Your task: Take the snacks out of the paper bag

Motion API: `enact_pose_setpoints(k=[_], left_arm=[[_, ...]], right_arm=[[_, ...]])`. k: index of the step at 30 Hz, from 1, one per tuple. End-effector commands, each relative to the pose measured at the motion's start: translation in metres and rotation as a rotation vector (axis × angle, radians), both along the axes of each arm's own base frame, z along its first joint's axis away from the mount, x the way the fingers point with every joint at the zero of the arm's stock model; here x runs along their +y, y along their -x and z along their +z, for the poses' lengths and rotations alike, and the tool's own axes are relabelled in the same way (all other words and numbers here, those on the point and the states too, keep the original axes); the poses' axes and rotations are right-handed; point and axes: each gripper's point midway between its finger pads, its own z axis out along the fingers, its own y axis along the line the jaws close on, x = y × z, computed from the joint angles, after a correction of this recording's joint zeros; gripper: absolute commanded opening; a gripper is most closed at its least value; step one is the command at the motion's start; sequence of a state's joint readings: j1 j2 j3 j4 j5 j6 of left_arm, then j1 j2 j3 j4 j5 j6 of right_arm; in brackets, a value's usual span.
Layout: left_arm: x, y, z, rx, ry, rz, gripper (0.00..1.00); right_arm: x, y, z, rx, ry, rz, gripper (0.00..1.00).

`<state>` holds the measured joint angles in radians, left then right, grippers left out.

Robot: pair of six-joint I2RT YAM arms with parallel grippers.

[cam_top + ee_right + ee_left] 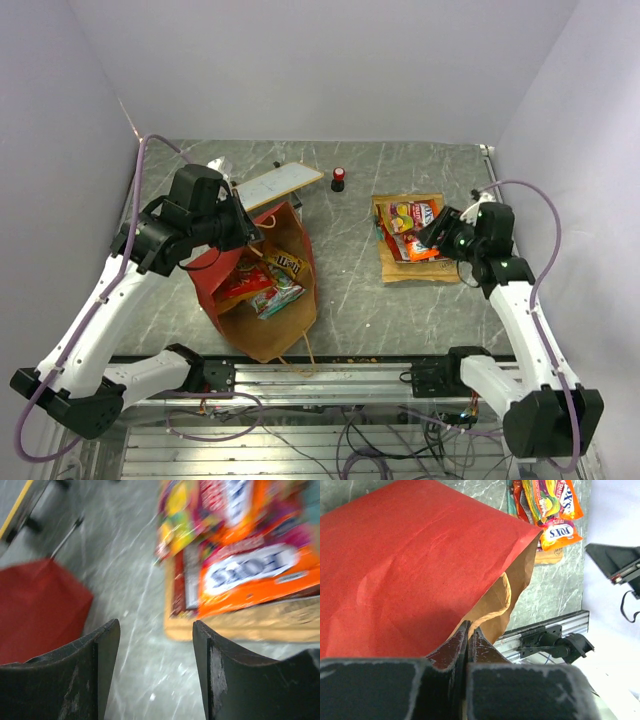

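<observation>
Left gripper (467,630) clamped on bag (410,565) handle; right gripper (156,645) open, empty, snacks (250,565) just ahead; I'd swing it low into the mouth for the rest.

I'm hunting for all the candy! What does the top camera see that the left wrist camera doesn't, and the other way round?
Only the top view shows the snacks inside the paper bag, plus the white board and the small red-and-black cylinder. Only the left wrist view shows, close up, the left gripper pinched shut on the bag's handle. Both show the red bag and the pile of packets already lying outside it.
</observation>
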<state>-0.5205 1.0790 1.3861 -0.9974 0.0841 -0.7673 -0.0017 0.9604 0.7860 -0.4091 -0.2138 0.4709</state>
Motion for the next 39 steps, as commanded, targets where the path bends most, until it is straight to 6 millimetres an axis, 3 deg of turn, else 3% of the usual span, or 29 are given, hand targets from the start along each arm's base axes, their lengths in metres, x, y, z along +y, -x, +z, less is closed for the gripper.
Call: enact_pose_setpoints(k=[1, 5, 11, 16, 19, 22, 24, 27, 31, 34, 39], left_arm=[[-0.005, -0.004, 0.014, -0.043, 0.036, -0.016, 0.07], [-0.007, -0.006, 0.013, -0.037, 0.03, -0.025, 0.07], [-0.008, -0.01, 0.019, -0.048, 0.03, -0.024, 0.07], [-0.006, -0.012, 0.019, -0.05, 0.014, -0.018, 0.07], [-0.004, -0.011, 0.02, -0.055, 0.012, -0.01, 0.07], [0.0, -0.011, 0.02, -0.058, -0.004, 0.0, 0.07], [0.002, -0.011, 0.022, -0.061, -0.018, 0.003, 0.07], [0.003, -0.013, 0.026, -0.066, -0.03, 0.005, 0.07], [0.005, -0.014, 0.029, -0.072, -0.038, 0.009, 0.07], [0.006, -0.013, 0.028, -0.069, -0.045, 0.011, 0.07], [0.008, -0.013, 0.03, -0.07, -0.055, 0.014, 0.07]], right_arm=[[0.066, 0.048, 0.004, 0.055, -0.16, 0.254, 0.6], [0.118, 0.063, 0.041, -0.043, -0.219, 0.386, 0.62], [0.213, 0.091, 0.091, -0.196, -0.204, 0.718, 0.64], [0.284, 0.122, 0.119, -0.401, -0.077, 0.961, 0.65], [0.315, 0.142, 0.126, -0.566, -0.025, 1.094, 0.65], [0.347, 0.174, 0.114, -0.803, 0.128, 1.323, 0.65], [0.361, 0.179, 0.104, -0.919, 0.264, 1.39, 0.67], [0.382, 0.174, 0.07, -0.971, 0.449, 1.506, 0.68], [0.398, 0.156, 0.041, -1.03, 0.664, 1.536, 0.68], [0.406, 0.142, 0.038, -1.128, 0.738, 1.48, 0.73], [0.416, 0.122, 0.012, -1.148, 0.844, 1.466, 0.76]])
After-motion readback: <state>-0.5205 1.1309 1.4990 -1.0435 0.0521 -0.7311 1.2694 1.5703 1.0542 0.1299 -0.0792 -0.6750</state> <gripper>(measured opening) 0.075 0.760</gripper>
